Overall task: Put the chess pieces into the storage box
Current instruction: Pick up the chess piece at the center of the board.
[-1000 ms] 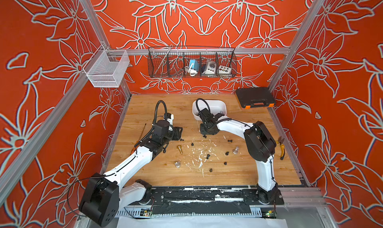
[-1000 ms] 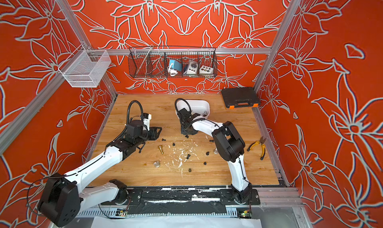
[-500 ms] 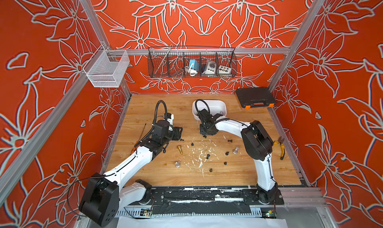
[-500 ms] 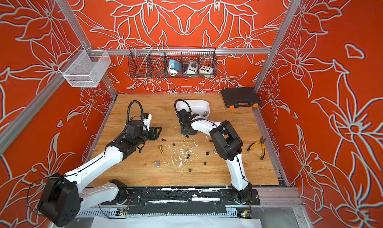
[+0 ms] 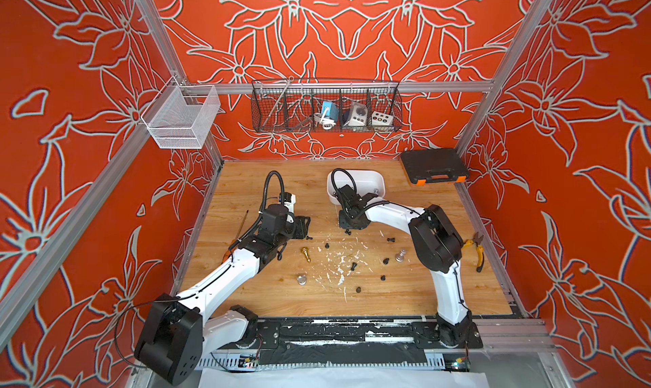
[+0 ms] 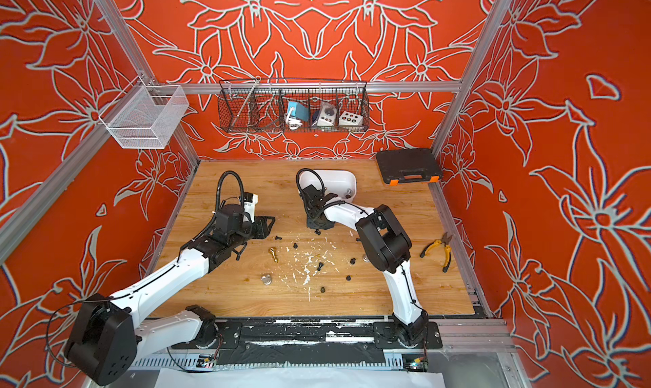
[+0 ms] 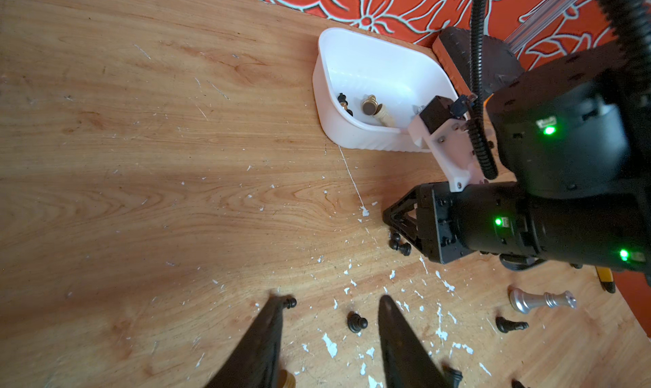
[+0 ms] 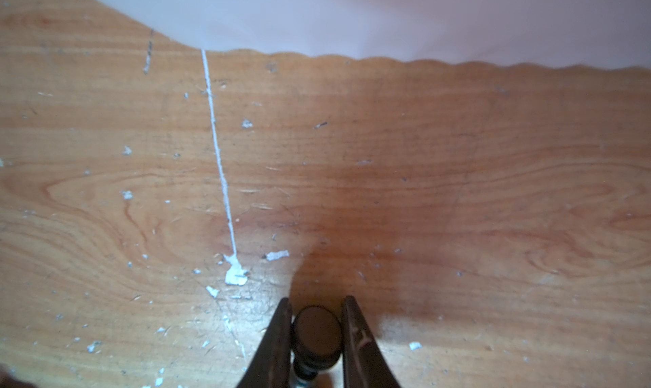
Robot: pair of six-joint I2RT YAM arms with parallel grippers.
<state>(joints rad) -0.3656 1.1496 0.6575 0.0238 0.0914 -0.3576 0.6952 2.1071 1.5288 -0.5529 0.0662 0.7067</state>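
Pinching a small black turned chess pawn [image 8: 317, 337] low on the scuffed wooden table [image 8: 458, 192], the right gripper [image 8: 317, 301] has both jaws pressed against its sides, just in front of the white shallow plastic storage box [image 7: 326, 122]. Inside it already lie gold, cream and black chess pieces [image 7: 370, 106]. The left gripper [image 7: 330, 298] hangs open and empty. Best to lift straight up, clear the rim, then release low inside so the round pawn does not roll away.
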